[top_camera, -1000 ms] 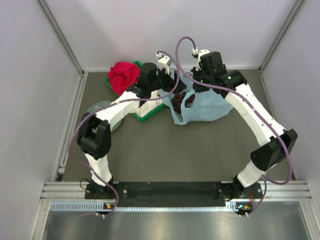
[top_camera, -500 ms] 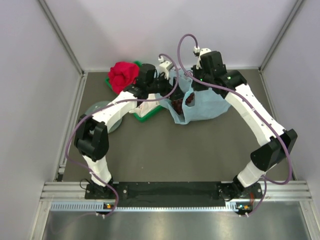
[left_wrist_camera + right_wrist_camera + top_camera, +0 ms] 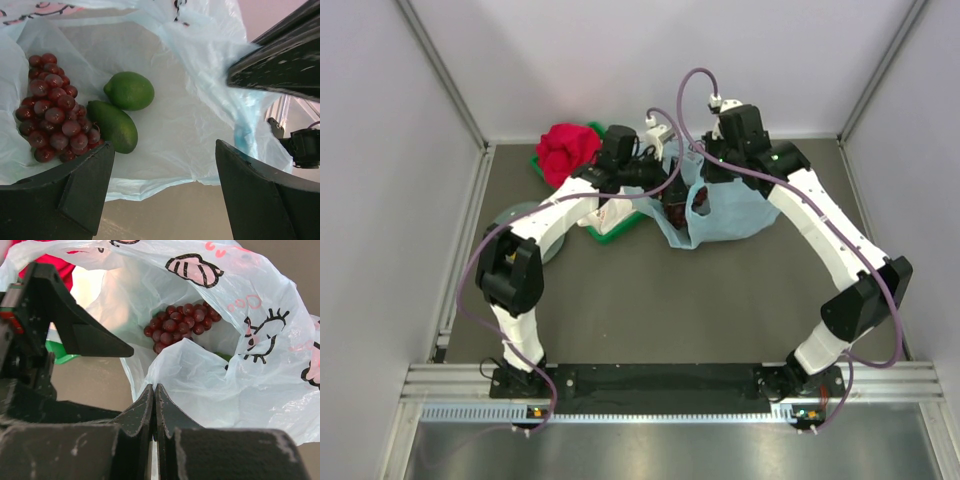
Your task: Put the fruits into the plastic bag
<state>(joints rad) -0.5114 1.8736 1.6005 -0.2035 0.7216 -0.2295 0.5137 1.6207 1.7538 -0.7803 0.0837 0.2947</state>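
The plastic bag [image 3: 730, 210] is lying near the counter's far edge, mouth facing left, holding one grape bunch [image 3: 52, 107] and two green fruits [image 3: 130, 90]. The right hand [image 3: 154, 390] is pinching its rim; the left hand [image 3: 164, 150] is hanging spread.

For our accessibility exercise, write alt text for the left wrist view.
Inside the plastic bag lie a bunch of red grapes, a round green fruit and an oblong green fruit touching it; the left gripper is open in front.
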